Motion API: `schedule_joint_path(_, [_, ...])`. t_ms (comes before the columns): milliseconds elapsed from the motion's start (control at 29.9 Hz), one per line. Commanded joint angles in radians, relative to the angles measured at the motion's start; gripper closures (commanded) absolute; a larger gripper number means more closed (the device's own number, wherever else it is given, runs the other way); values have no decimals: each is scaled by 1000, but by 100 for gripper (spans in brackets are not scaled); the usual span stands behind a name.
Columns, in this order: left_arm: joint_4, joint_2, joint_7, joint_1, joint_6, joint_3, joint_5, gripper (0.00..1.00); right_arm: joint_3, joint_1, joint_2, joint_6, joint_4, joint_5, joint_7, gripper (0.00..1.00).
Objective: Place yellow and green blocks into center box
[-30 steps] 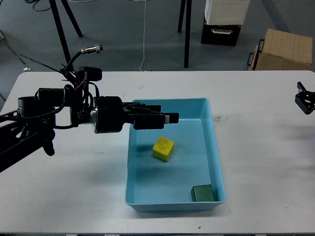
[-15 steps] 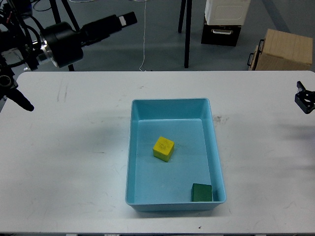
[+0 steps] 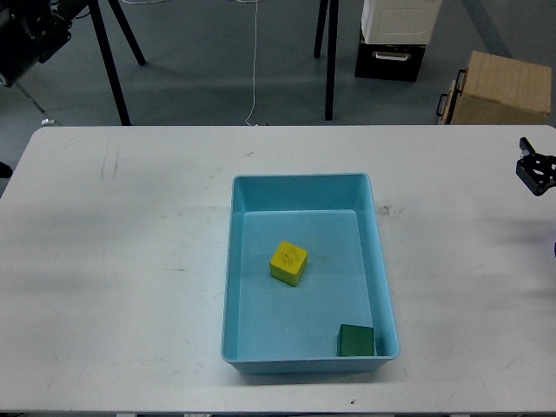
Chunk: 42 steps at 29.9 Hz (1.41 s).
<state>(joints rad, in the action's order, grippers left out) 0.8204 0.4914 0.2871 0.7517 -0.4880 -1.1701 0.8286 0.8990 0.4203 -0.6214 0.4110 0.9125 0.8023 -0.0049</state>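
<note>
The left arm [image 3: 30,39] has withdrawn from above the blue box [image 3: 385,287] to the upper left corner, its fingers now out of frame. The yellow block [image 3: 288,262] lies mid-box and the green block [image 3: 356,340] in the near right corner: placement appears complete. The right gripper [image 3: 536,170] sits at the right edge, opening indeterminable.

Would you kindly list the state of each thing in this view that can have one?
yellow block: inside the blue box, resting on its floor, not held.
green block: inside the blue box, at its near right corner, not held.
blue box: open-topped, upright on the white table.
right claw: at the table's right edge, too small to tell open or shut.
left claw: out of view.
</note>
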Motion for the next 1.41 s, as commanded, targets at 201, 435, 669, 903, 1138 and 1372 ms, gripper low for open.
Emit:
schedule_joint_path(201, [16,-53,-6,-106,77,24,-299,1,0,0,-4,-3,9,0,0,0])
schedule_joint_path(435, [25,-54,-3,-101,184,95,-299,1,0,0,-8,-1,9,0,0,0])
schedule_joint_path(669, [25,-56,3,-104,197,171,-302,1,0,-1,-8,0,9,0,0,0])
schedule_joint_path(903, [16,-54,6,-97,171,178,-312,1,0,-1,-8,0,9,0,-1,0])
schedule_joint_path(1138, [-18,-53,-2,-84,164,191,-330,1,-2,-1,-9,0,9,0,-1,0])
schedule_joint_path(1372, [-47,-131,-3,-84,172,171,-610,1,9,-1,0,0,6,0,-1,0])
